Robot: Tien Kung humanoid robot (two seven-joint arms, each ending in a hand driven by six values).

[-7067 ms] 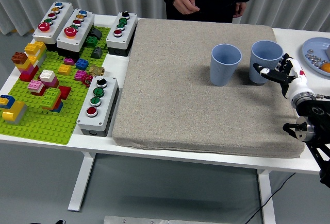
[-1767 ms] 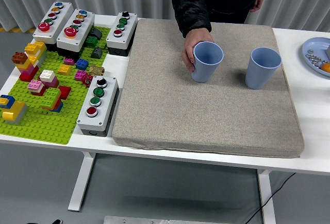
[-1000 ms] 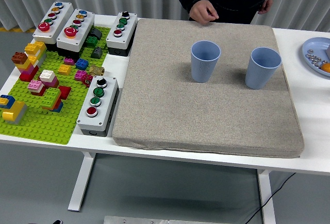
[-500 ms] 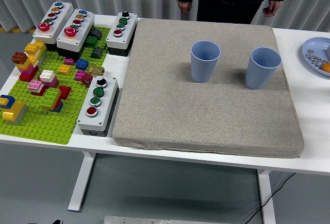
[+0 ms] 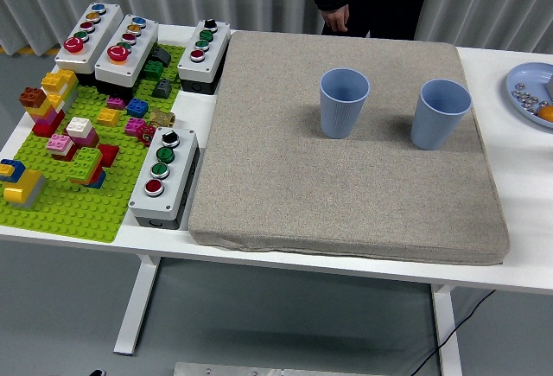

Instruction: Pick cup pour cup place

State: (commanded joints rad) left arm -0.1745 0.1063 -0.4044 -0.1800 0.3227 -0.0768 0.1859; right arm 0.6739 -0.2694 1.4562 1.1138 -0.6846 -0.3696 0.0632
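Two blue cups are standing upright on the grey mat [image 5: 346,194] that is covering most of the white tabletop [image 5: 518,220]: the left cup [image 5: 344,104] near the mat's middle, the right cup [image 5: 440,114] towards its right edge, well apart from each other. Neither robot hand is showing in the head view, so how far each is open cannot be told. A person's hand [image 5: 335,19] is hanging at the far edge, clear of both cups. This layout is fitting either cups waiting to be picked up or cups already set back down. Any grasp is best taken around a cup's middle, keeping it level. No writing is readable on the cups, the button boxes [image 5: 163,177] or the brick board [image 5: 60,186].
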